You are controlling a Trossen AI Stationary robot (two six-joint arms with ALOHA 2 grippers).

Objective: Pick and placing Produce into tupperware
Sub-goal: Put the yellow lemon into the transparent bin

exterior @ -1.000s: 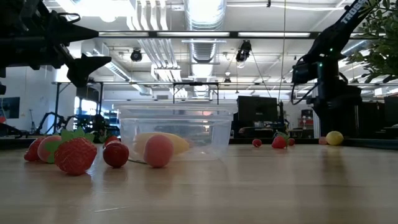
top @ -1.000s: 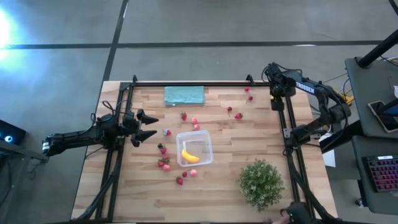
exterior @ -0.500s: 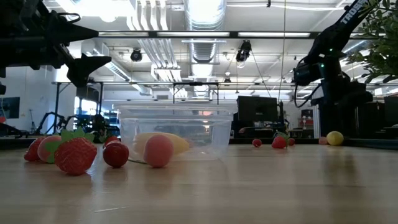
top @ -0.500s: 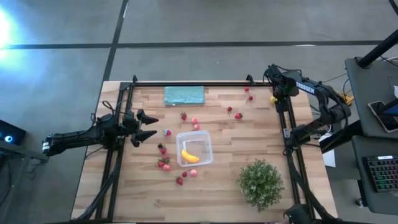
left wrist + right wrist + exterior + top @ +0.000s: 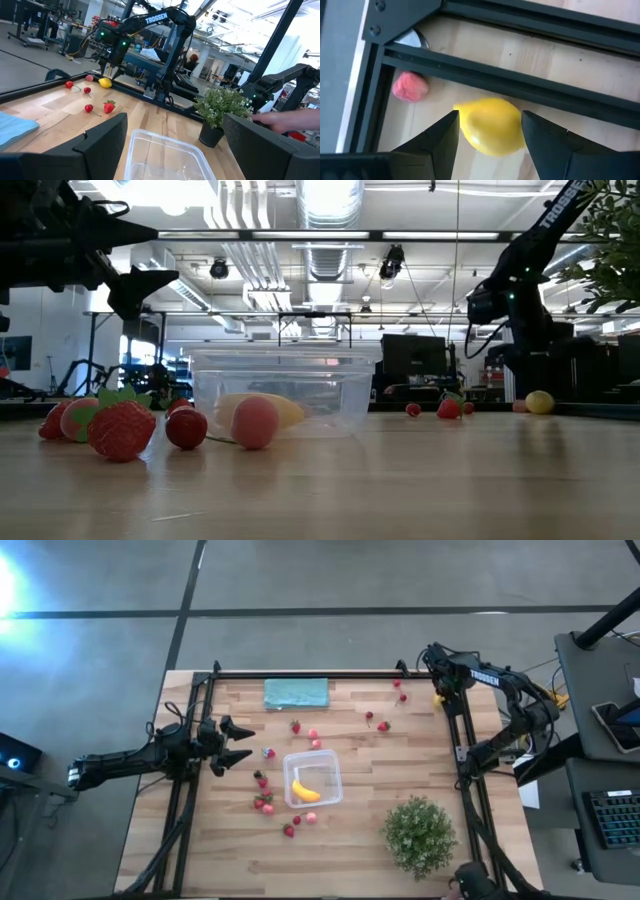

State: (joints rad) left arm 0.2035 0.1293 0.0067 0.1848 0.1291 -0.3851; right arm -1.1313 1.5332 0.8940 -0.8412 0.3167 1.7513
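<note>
- The right claw [image 5: 436, 668] sits at the upper right of the high view, by the black frame rail at the desk's [image 5: 350, 845] far corner. Over the last second it has shifted slightly leftward along that rail, and the small yellow lemon [image 5: 439, 698], hidden under the arm a second ago, now shows just below it.
- In the right wrist view that claw [image 5: 490, 137] is spread wide with the lemon [image 5: 492, 126] between its fingers, not pinched; a pink fruit [image 5: 410, 86] lies near, on the same side of the rail.
- My reading: the right arm is lining up on the lemon, so a closing grasp looks to be the step in hand, with the carry to the container still to come.
- The left claw [image 5: 243, 741] hovers at centre left of the high view, unchanged from a second ago, fingers parted and empty.
- The tupperware [image 5: 313, 779] stands at mid-frame with the banana [image 5: 305, 791] inside; it has not moved.
- Strawberries [image 5: 264, 802] cluster just left of the tupperware, others [image 5: 376, 722] lie scattered toward the upper right.
- The green plant [image 5: 420, 834] stands lower right; the teal cloth [image 5: 296, 693] lies at upper centre.
</note>
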